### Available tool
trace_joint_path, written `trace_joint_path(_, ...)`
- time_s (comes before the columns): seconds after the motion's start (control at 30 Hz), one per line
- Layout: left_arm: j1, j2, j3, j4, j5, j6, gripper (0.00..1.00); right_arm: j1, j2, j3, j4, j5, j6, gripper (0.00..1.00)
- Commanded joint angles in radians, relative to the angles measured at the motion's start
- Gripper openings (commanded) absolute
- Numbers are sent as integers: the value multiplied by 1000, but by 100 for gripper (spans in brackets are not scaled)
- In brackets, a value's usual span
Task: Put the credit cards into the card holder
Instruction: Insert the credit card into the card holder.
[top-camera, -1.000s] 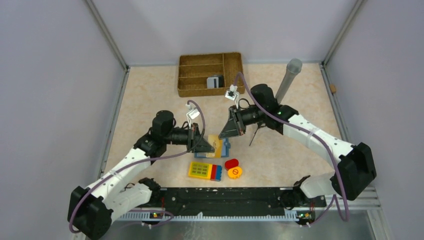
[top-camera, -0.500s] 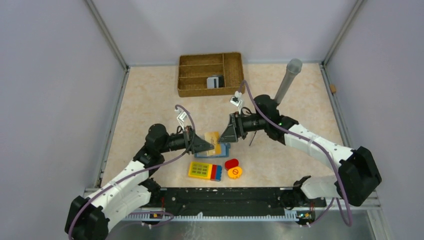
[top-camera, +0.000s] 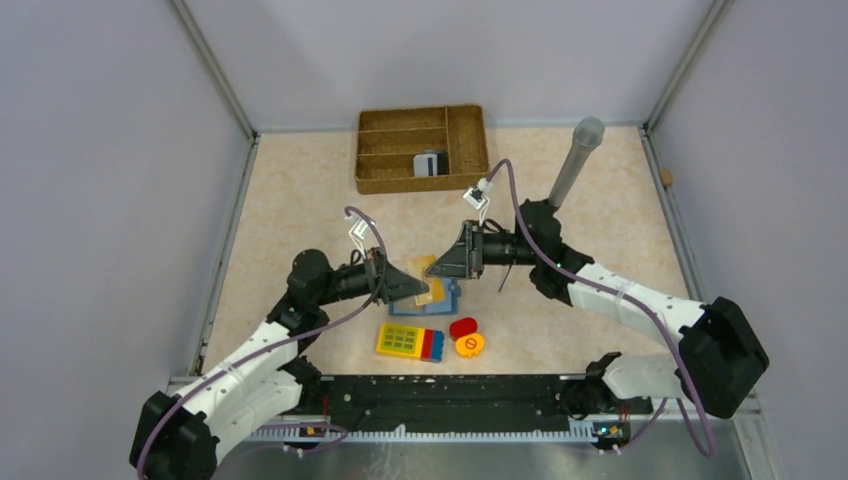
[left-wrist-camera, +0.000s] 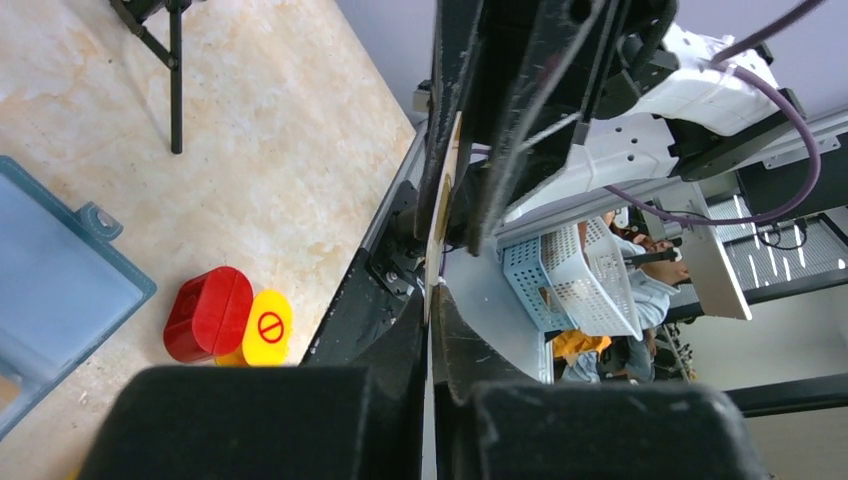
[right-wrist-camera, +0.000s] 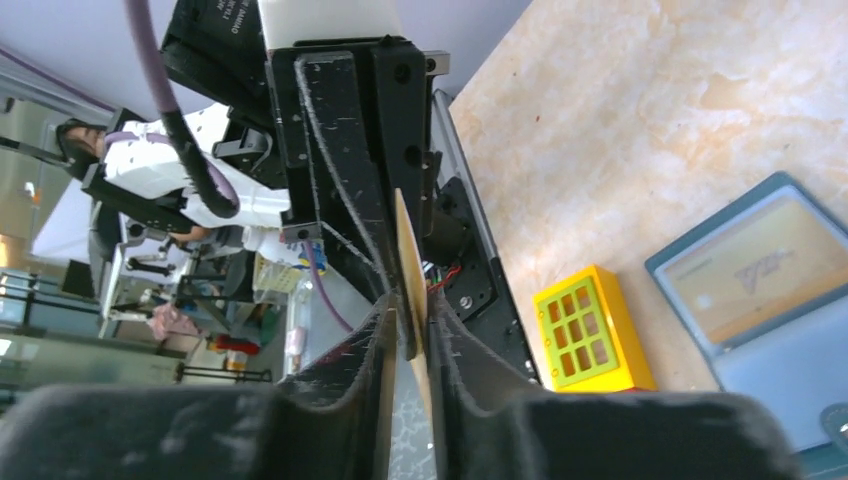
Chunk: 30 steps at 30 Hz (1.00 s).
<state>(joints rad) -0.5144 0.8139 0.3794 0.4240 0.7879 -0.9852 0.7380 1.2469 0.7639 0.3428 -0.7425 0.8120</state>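
Note:
A tan-yellow credit card (top-camera: 434, 292) is held roughly level above the open teal-blue card holder (top-camera: 453, 299). My left gripper (top-camera: 424, 289) is shut on it; the left wrist view shows the card (left-wrist-camera: 437, 205) edge-on, running out from between my fingers (left-wrist-camera: 430, 300). My right gripper (top-camera: 442, 271) faces the left one, and its jaws stand around the card's other end. In the right wrist view the card (right-wrist-camera: 407, 265) lies against one finger with a narrow gap to the other. The holder (right-wrist-camera: 790, 340) lies flat with another tan card (right-wrist-camera: 765, 270) in its pocket.
A yellow keypad block (top-camera: 410, 342) and a red and yellow toy (top-camera: 465, 337) lie just in front of the holder. A wicker tray (top-camera: 421, 120) stands at the back, a grey cylinder (top-camera: 575, 160) at the back right. A thin black stand (left-wrist-camera: 175, 75) is beyond the holder.
My right gripper has moved slightly left to the card until its jaws are around it. My left gripper has stayed about in place with the card, still holding it.

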Motion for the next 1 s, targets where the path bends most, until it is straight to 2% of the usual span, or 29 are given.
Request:
trace_joint_path(0.0, -2, 1, -13, 64, -12, -7, 0, 21, 23, -11, 151, -11, 66, 7)
trace_joint_path(0.03, -3, 3, -11, 48, -16, -1, 0, 21, 21, -17, 146, 9, 67, 1)
trace_joint_path(0.07, -3, 6, -4, 17, -29, 17, 7, 21, 18, -20, 117, 43, 59, 0)
trace_joint_path(0.13, -1, 8, 26, -124, -91, 82, 33, 21, 17, -4, -16, 145, 22, 0)
trace_joint_path(0.2, -1, 12, 74, -329, -212, 162, 58, 21, 36, 21, -179, 264, -7, 0)
trace_joint_path(0.27, 0, 29, 114, -495, -331, 230, 70, 21, 66, 21, -228, 342, -2, 0)
trace_joint_path(0.33, 1, 53, 145, -584, -438, 271, 77, 21, 101, 15, -233, 388, 24, 0)
trace_joint_path(0.47, 7, 123, 167, -663, -529, 291, 78, 21, 181, 15, -200, 405, 52, 0)
trace_joint_path(0.67, 24, 216, 148, -664, -597, 292, 65, 21, 283, 45, -209, 450, 53, 0)
trace_joint_path(0.83, 36, 253, 139, -667, -649, 301, 62, 22, 359, 45, -159, 438, 87, 0)
trace_joint_path(0.97, 57, 283, 118, -636, -630, 299, 58, 21, 398, 43, -101, 427, 123, 0)
